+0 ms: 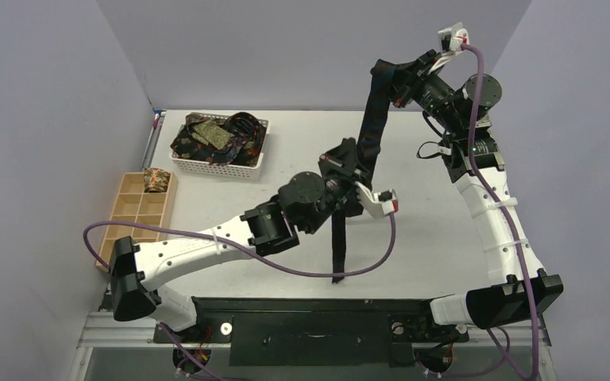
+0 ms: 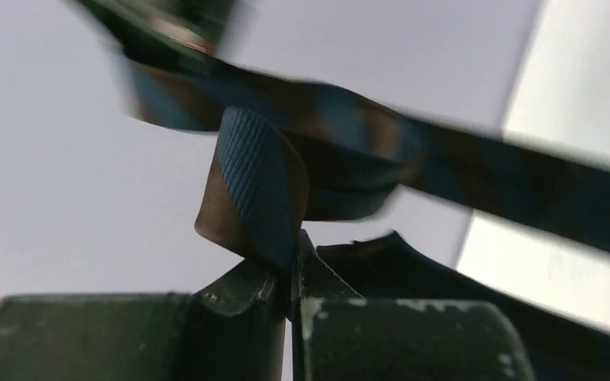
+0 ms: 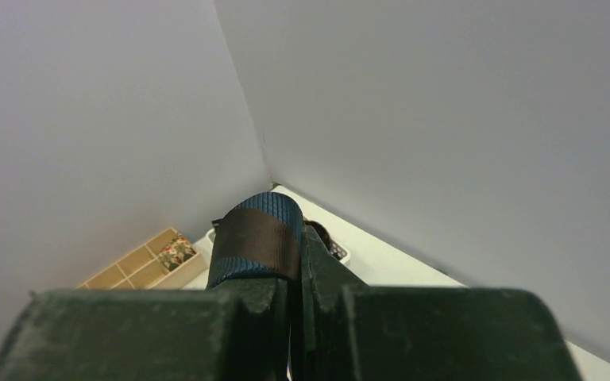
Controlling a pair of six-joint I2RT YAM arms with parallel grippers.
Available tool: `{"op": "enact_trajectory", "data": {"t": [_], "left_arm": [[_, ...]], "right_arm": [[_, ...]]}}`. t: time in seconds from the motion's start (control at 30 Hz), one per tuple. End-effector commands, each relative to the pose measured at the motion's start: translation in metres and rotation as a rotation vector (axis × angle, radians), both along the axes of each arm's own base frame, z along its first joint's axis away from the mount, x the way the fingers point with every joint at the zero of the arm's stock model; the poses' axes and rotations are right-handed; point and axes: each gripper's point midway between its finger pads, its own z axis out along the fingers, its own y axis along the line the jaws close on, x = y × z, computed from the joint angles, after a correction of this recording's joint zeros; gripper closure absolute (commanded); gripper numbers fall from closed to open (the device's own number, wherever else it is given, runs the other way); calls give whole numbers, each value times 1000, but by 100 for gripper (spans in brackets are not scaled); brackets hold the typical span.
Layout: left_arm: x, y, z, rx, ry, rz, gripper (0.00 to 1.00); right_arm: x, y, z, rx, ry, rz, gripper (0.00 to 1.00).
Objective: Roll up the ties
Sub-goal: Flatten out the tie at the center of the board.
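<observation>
Tie hangs long, dark, with blue ribbed stripes.

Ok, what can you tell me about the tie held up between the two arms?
The tie is long, narrow, dark fabric; up close it is ribbed blue with darker diagonal bands. The right gripper holds its upper part high between shut fingers; the left gripper, also shut, pinches it midway. Below that it hangs straight, its tip down at the table.
</observation>
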Motion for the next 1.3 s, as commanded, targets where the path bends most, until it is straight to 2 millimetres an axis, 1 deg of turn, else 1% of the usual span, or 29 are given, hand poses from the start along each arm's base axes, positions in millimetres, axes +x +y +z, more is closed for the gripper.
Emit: {"op": "enact_trajectory", "data": {"t": [0.0, 0.03, 0.07, 0.1, 0.13, 0.2, 0.27, 0.3, 0.33, 0.37, 0.4, 0.43, 0.5, 0.57, 0.6, 0.63, 0.67, 0.7, 0.73, 0.77, 0.8, 0.83, 0.87, 0.9, 0.93, 0.97, 1.03, 1.13, 1.27], "left_arm": [[-21, 18, -47, 240, -158, 130, 100], [-43, 10, -64, 351, -206, 107, 100], [-48, 13, -92, 459, -204, 143, 100], [-60, 7, -105, 512, -222, 136, 100], [-58, 15, -109, 548, -204, 193, 100], [-42, 29, -102, 549, -165, 300, 100], [-11, 52, -85, 521, -132, 420, 100], [13, 74, -81, 520, -111, 497, 100], [23, 85, -86, 538, -90, 533, 100], [38, 102, -107, 599, -66, 575, 100], [42, 111, -117, 614, -54, 582, 100], [39, 114, -149, 687, -49, 567, 100], [21, 107, -182, 748, -62, 483, 100], [-13, 80, -189, 744, -40, 330, 100], [-40, 59, -191, 648, 36, 210, 100], [-59, 43, -179, 658, 105, 86, 100], [-79, 25, -141, 470, 223, 5, 100], [-95, 19, -146, 491, 311, -85, 100], [-95, 10, -112, 321, 424, -105, 100], [-98, 7, -110, 311, 510, -160, 100], [-77, 8, -75, 131, 619, -133, 100], [-78, 7, -76, 56, 786, -171, 100], [-41, 18, -42, -88, 830, -136, 100], [-42, 10, -54, -127, 1002, -175, 100], [-16, 29, -23, -254, 1013, -159, 100], [-15, 25, -25, -297, 1103, -183, 100], [6, 40, 1, -429, 1121, -190, 100], [8, 46, 48, -563, 1065, -299, 100], [-8, 53, 99, -647, 960, -466, 100]], "right_arm": [[3, -29, 35, 12, -109, -111, 100], [7, -32, 34, 12, -105, -121, 100], [8, -33, 37, 17, -107, -128, 100], [10, -34, 37, 18, -106, -130, 100], [10, -34, 37, 20, -105, -132, 100], [11, -38, 36, 17, -107, -154, 100], [10, -42, 34, 7, -113, -175, 100], [10, -44, 32, 5, -111, -183, 100], [10, -44, 30, 4, -108, -185, 100], [11, -43, 26, 2, -98, -179, 100], [13, -42, 23, 10, -84, -171, 100], [14, -38, 18, 22, -61, -148, 100], [14, -30, 7, 22, -30, -113, 100], [10, -20, -5, 3, -7, -86, 100], [7, -18, -8, -5, 0, -80, 100], [5, -14, -15, -19, 7, -71, 100], [3, -13, -19, -25, 16, -64, 100], [1, -10, -21, -31, 19, -54, 100], [0, -9, -22, -35, 26, -48, 100], [-1, -7, -23, -39, 28, -43, 100], [-1, -7, -23, -40, 29, -43, 100], [-2, -7, -23, -43, 25, -43, 100], [-2, -8, -22, -44, 25, -45, 100], [-2, -8, -21, -45, 22, -44, 100], [-4, -7, -20, -46, 20, -38, 100], [-3, -7, -20, -48, 20, -34, 100], [-3, -4, -23, -56, 24, -21, 100], [-5, 0, -35, -89, 51, 7, 100], [-15, 20, -76, -205, 94, 94, 100]]}}
